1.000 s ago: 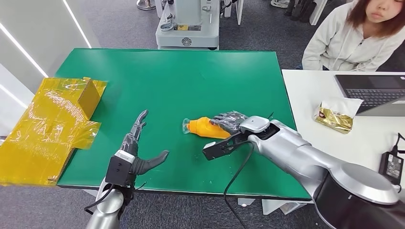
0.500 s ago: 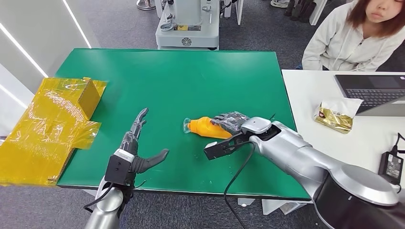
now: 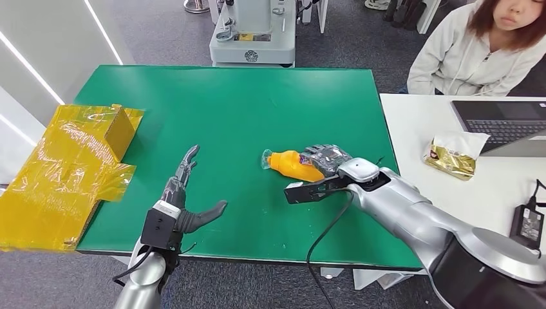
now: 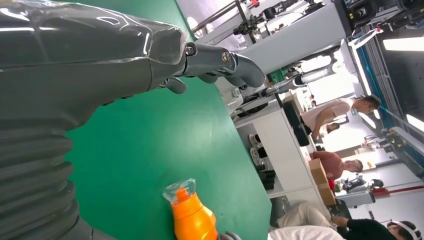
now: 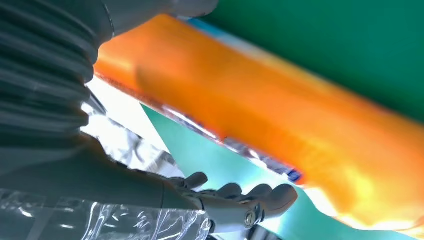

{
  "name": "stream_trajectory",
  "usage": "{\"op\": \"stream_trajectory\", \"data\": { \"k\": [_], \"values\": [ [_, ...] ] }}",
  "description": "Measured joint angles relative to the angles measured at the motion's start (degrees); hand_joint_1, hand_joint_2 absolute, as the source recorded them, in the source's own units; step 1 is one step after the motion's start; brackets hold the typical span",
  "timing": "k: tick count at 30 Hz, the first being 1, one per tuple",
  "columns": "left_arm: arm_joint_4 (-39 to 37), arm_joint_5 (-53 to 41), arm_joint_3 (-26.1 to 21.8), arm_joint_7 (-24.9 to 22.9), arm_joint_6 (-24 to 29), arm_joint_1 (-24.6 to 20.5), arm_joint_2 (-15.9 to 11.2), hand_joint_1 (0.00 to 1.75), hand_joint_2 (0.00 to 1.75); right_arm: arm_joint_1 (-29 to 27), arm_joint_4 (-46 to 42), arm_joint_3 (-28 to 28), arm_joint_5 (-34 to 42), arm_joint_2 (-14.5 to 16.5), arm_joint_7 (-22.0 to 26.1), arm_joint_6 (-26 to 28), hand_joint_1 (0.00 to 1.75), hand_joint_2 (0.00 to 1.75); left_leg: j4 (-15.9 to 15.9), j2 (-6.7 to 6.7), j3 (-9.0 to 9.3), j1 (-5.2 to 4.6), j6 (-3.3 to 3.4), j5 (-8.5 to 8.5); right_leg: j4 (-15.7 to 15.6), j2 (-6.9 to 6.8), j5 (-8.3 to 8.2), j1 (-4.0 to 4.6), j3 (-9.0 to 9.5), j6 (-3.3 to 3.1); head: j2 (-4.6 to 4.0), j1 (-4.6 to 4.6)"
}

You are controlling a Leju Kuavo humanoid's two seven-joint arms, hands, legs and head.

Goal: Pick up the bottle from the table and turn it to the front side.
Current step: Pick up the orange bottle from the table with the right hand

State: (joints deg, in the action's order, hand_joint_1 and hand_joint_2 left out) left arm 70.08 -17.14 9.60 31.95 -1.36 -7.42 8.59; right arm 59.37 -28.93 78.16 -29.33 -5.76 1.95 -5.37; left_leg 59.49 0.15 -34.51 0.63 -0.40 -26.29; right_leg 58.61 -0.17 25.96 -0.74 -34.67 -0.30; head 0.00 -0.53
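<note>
- The orange bottle (image 3: 295, 165) lies by the open right robot hand (image 3: 329, 159), cap end pointed left, over the green tabletop (image 3: 257, 109).
- The left robot hand (image 3: 183, 193) is held spread, well apart from it.

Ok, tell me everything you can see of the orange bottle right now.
The bottle is orange plastic with a clear cap over its nozzle and a label edge along its body. It lies tilted, cap end pointing toward the robot's left and slightly away, over the green table. The right hand is open at its base end. Whether it touches the table cannot be told.
</note>
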Motion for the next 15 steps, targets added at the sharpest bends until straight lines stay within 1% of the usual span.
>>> {"op": "stream_trajectory", "data": {
  "k": [6,15],
  "values": [
    [0.9,0.0,0.0,-0.01,0.03,0.7,-0.06,0.0,1.75,-0.77,-0.08,-3.72,-0.08,-1.38,-0.56,1.3,0.0,1.75,-0.01,0.0,-0.01,0.01,0.0,0.0,0.0,0.0,0.0,0.0,-0.01,0.0,0.0,0.01],
    [2.46,-0.01,0.0,-0.16,-0.14,1.75,-0.08,0.0,1.75,-1.92,-0.79,-6.37,-1.06,-2.42,-0.65,1.36,0.0,1.75,-0.01,-0.01,-0.01,0.01,0.0,0.0,0.0,-0.01,0.0,0.01,-0.01,0.0,0.0,0.0]
  ]
}}
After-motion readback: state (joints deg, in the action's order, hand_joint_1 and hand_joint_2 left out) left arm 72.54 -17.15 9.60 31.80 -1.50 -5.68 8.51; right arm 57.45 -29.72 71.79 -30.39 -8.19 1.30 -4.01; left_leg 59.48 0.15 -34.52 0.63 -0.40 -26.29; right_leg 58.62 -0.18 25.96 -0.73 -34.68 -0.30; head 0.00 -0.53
